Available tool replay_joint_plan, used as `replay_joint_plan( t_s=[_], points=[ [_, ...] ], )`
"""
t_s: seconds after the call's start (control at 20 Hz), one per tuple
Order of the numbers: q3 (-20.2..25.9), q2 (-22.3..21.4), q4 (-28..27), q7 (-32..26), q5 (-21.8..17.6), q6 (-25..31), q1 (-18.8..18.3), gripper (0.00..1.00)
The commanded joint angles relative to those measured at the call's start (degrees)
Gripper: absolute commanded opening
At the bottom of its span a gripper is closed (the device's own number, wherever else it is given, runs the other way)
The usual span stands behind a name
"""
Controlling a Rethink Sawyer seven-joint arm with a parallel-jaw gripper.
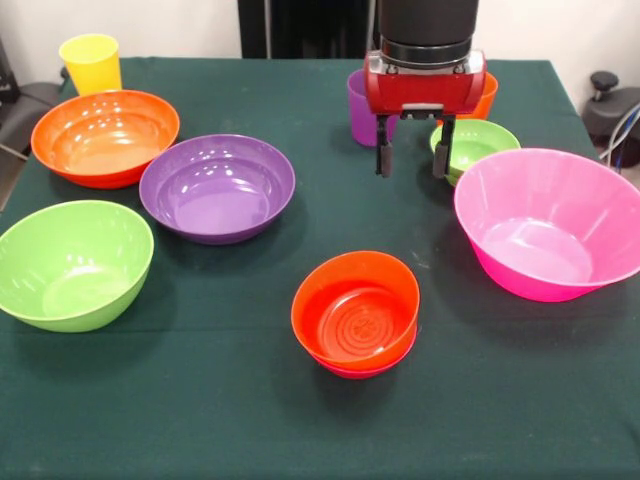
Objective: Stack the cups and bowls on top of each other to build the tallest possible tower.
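Note:
The tower (356, 316) stands near the front centre: a small orange bowl nested in a small red-magenta bowl whose rim shows below. My gripper (411, 158) hangs open and empty above the table behind the tower, its right finger over the rim of the small green bowl (477, 144). The purple cup (362, 108) and the orange cup (484, 96) stand behind the gripper, partly hidden by it. The yellow cup (91, 63) stands at the far left. The huge pink bowl (553, 222) is at the right.
The large orange bowl (105, 136), the large purple bowl (217, 187) and the large lime green bowl (72, 262) sit upright on the left half of the dark green tablecloth (230, 400). Black equipment with cables shows past the table's right edge.

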Motion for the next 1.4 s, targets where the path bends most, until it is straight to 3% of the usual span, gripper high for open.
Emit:
replay_joint_plan(
  t_s=[0.05,1.15,1.4],
  points=[
    [-3.96,0.57,3.17,4.88,0.9,0.56,2.72,1.0],
    [-8.72,-0.53,5.18,7.73,6.46,-1.69,7.96,1.0],
    [-8.49,-1.57,2.92,6.04,9.16,1.84,8.61,1.0]
  ],
)
